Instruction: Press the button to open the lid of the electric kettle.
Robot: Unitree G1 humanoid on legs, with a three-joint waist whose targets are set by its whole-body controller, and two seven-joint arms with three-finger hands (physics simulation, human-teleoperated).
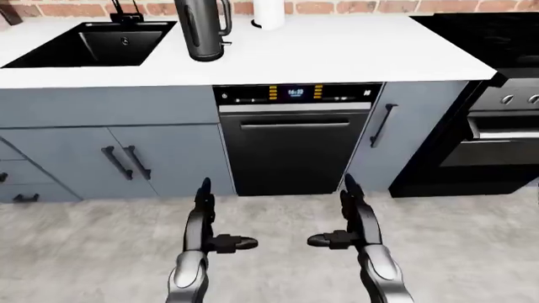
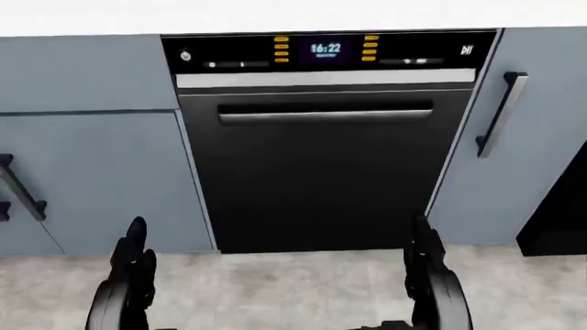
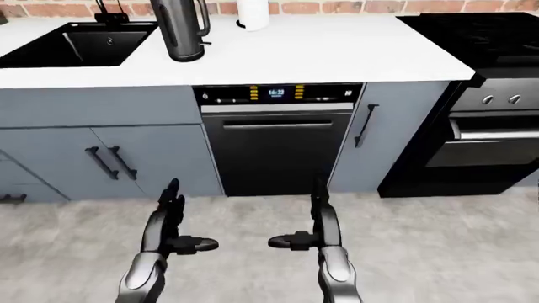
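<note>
Kettle upright on the white counter, at about eleven o'clock in the left-eye view, top cut off by the frame edge, handle turned toward three o'clock; lid and button out of sight. Just beside it, toward nine o'clock, a black sink sunk into the counter; toward two o'clock, a white cylinder near the brick wall. Below the counter, at centre, a black dishwasher with a lit display reading 16:22 in the head view. Grey cabinets with dark bar handles on either side, and a black oven out at three o'clock under a dark stovetop. Down at six o'clock, over the grey floor, both hands well apart from the kettle and holding nothing: left hand and right hand held wide, long fingers pointing toward twelve o'clock, thumbs jutting inward toward each other.
</note>
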